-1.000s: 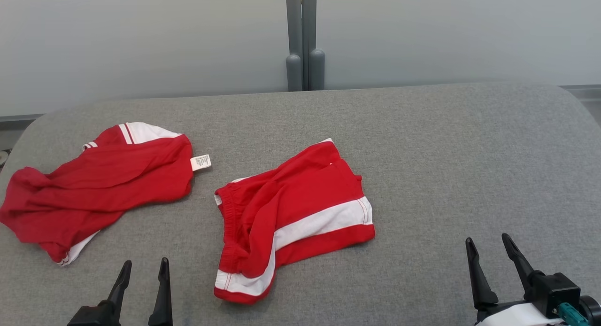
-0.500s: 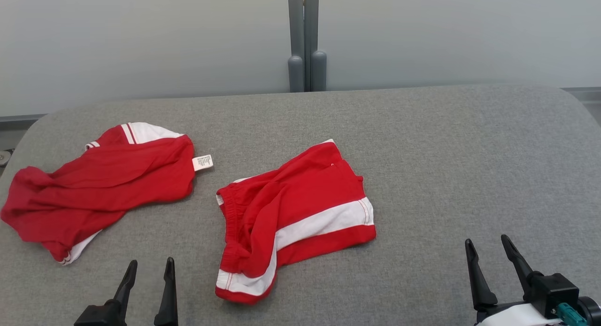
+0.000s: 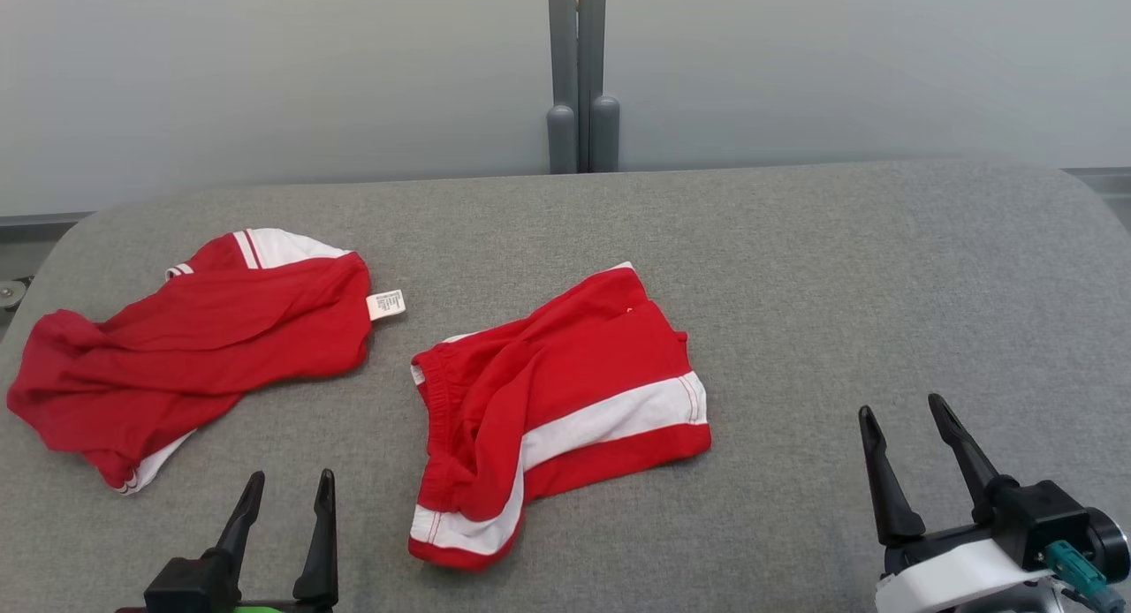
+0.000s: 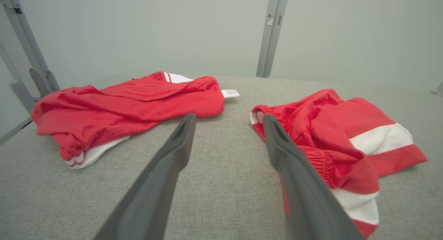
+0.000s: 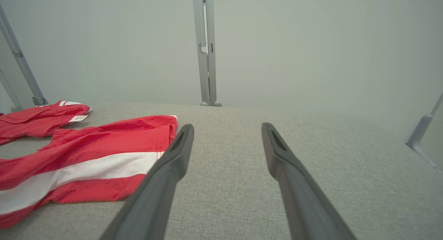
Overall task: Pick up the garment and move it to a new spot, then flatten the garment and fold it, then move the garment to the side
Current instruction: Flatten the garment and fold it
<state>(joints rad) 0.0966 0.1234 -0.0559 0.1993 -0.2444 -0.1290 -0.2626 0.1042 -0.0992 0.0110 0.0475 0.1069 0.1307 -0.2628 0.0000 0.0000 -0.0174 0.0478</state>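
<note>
A grey fabric tabletop [image 3: 839, 268] stretches across the scene, backed by a pale wall and a grey upright post [image 3: 579, 74] at the far edge. Two crumpled red garments lie on it, near each other but apart: a red top [image 3: 194, 348] at the left, and red shorts [image 3: 565, 401] with a white band at the centre, waistband turned to the left. Which one the task means cannot be told for certain; the shorts, lying between the two arms, look the likelier choice. The job appears to be at its first step, the pickup, with nothing lifted, flattened or folded. The left claw [image 3: 292, 476] hovers at the near left, fingers apart and empty, pointing into the gap between the garments, near the shorts' waistband. The right claw [image 3: 899, 405] hangs at the near right, likewise spread and empty, over bare cloth well clear of the shorts' hem. The next move calls for a reach forward and down onto an edge of the shorts, pinching fabric only. Open tabletop to the right offers a new spot; the top crowds the left, and its small white label [image 3: 386, 305] juts toward the shorts.
</note>
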